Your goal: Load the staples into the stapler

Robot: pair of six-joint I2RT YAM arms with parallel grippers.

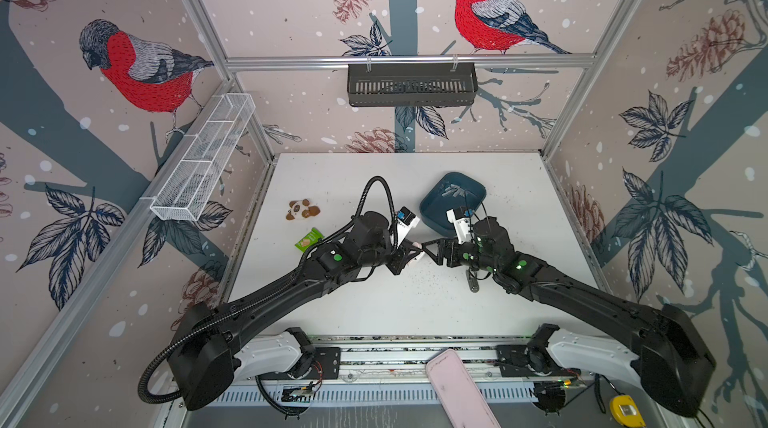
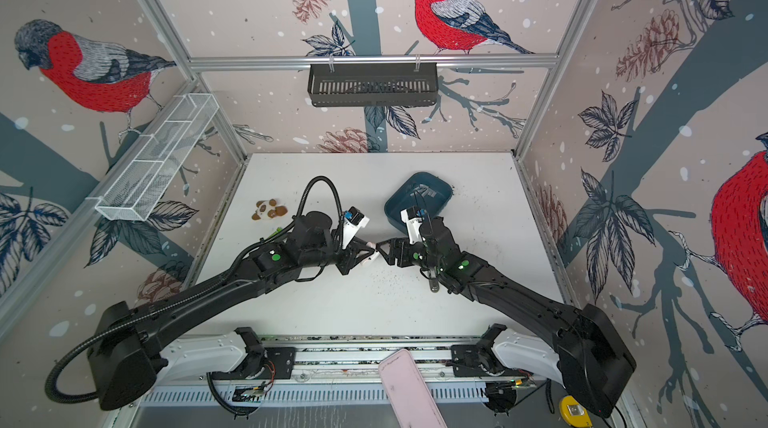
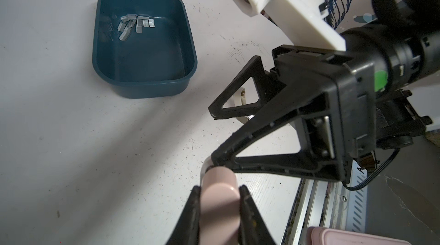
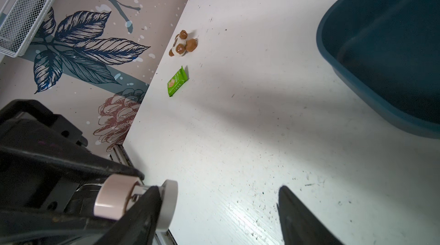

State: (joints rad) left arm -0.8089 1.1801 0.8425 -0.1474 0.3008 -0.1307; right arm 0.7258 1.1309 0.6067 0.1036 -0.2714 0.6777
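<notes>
White scuffed tabletop [image 1: 374,309] | bird-print walls [image 1: 291,1] | staples [image 3: 133,24] in teal tray [image 3: 142,89]

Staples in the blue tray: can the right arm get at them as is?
Probably yes. The staples lie loose in the open-topped tray, nothing over them, and the right gripper sits close by it, jaws open and empty. It must first back off the stapler that the left gripper holds.

The table [image 1: 374,313] had bare room along its front edge. A blue tub [image 1: 434,206] stood nearer the back edge.
</notes>
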